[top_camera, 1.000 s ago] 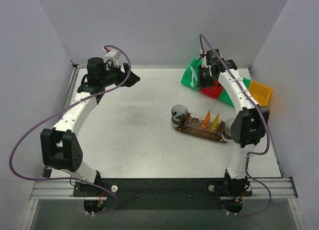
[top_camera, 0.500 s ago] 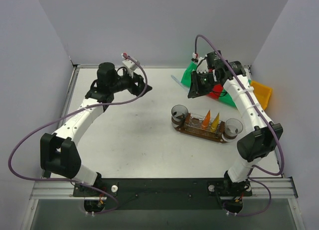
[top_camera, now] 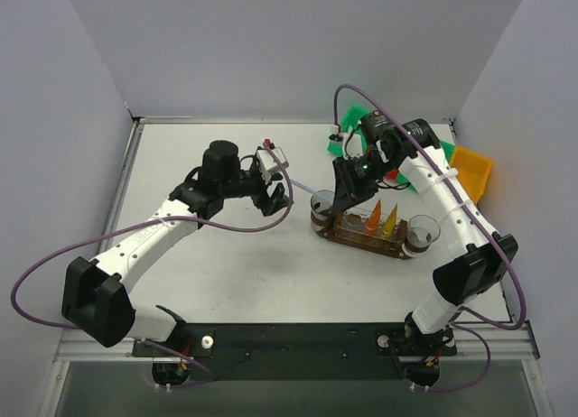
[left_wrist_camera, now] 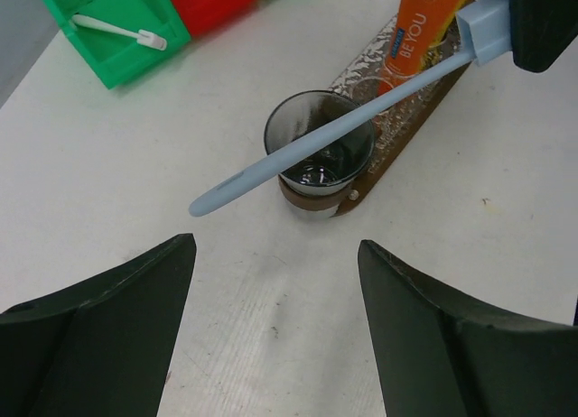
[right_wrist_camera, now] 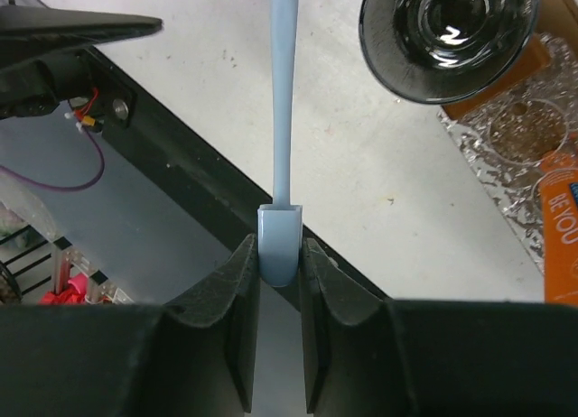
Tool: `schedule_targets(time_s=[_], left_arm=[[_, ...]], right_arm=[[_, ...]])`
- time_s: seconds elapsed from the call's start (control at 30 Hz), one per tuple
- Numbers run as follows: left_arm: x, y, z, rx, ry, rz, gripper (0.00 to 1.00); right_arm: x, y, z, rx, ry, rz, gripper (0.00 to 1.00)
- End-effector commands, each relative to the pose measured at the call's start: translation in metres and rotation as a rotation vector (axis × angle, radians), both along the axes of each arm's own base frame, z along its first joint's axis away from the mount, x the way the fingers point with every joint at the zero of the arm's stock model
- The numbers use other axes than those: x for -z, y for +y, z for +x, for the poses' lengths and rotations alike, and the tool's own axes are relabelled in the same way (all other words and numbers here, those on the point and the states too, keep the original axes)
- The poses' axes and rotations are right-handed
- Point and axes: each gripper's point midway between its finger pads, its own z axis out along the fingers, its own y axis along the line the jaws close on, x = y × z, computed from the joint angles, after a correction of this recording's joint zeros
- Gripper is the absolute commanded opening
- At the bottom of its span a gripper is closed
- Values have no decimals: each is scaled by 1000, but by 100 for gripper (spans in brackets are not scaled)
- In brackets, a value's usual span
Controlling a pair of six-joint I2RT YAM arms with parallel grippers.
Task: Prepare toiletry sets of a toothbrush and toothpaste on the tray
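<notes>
My right gripper [right_wrist_camera: 277, 245] is shut on the thick end of a pale blue toothbrush [right_wrist_camera: 284, 92]. The brush's shaft lies slanted above a dark clear cup [left_wrist_camera: 319, 142] at the left end of the brown wooden tray [top_camera: 359, 242], with its tip past the cup's rim [left_wrist_camera: 197, 205]. An orange toothpaste tube [top_camera: 373, 217] and a yellow one [top_camera: 389, 223] stand upright mid-tray. Another clear cup [top_camera: 423, 229] sits at the tray's right end. My left gripper [left_wrist_camera: 275, 245] is open over bare table just left of the cup [top_camera: 323, 208], holding nothing.
Behind the tray are a green bin [left_wrist_camera: 117, 47] holding a white toothbrush [left_wrist_camera: 117, 27], a red bin [left_wrist_camera: 212, 2] and a yellow bin [top_camera: 471, 169]. Both grippers [top_camera: 271, 196] [top_camera: 344, 196] are close together by the tray's left end.
My right gripper has carried the toothbrush from the bins forward and left to the tray's left cup. My left arm has swung right and nearer, ending beside that cup.
</notes>
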Motion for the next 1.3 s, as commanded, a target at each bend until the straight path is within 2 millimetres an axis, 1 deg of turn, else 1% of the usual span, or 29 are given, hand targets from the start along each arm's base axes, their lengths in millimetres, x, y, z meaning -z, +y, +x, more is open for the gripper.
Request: schedule_targets(time_s=[0.0,0.07,0.37,0.5,0.6,0.63,0.67,0.73,0.77,0.83,0.93,0.97,1.03,1.07,1.1,1.13,1.2,1.27], left_arm=[[4,-6,-24,75,-54,55,84],[5,-10,-28,87,-56,59,84],[9,-23,-38,124,-84,88,87],[13,-29,-46,148,-83,103,87],[14,-29,-48,143,-88,113,83],[14,-30,-49,143,-90,116,81],[14,-29,-47,126,-105,126,77],[13,-32,-49,125,-122,135,72],[12,-32,-49,117,-136,143,66],[8,-33,-50,114,-156,141,61],[7,-36,-55,116,-188,150,55],[4,-37,-55,102,-218,158,53],[6,-37,-59,99,-259,172,48],[2,-39,-59,95,-308,178,46],[-3,-37,-61,91,-339,172,43],[-1,-35,-61,83,-359,174,41],[-8,-35,-65,92,-401,168,38],[-7,-32,-65,95,-424,183,34]], right_arm=[[-13,0,-35,-43,63,33,0],[-14,1,-41,-44,87,37,0],[-26,18,-64,-89,160,106,0],[-29,23,-68,-103,186,139,0],[-31,25,-67,-103,185,144,0],[-33,26,-66,-103,184,148,0],[-34,27,-66,-105,189,157,0],[-36,30,-65,-104,197,167,0],[-39,32,-64,-106,195,176,0],[-43,34,-65,-107,204,195,0],[-41,34,-66,-107,210,190,0],[-41,35,-65,-105,214,192,0],[-42,37,-66,-110,225,202,0],[-41,37,-66,-109,229,200,0],[-41,38,-66,-111,232,199,0],[-39,38,-65,-110,234,196,0],[-37,38,-66,-110,245,192,0],[-36,38,-66,-111,253,193,0]])
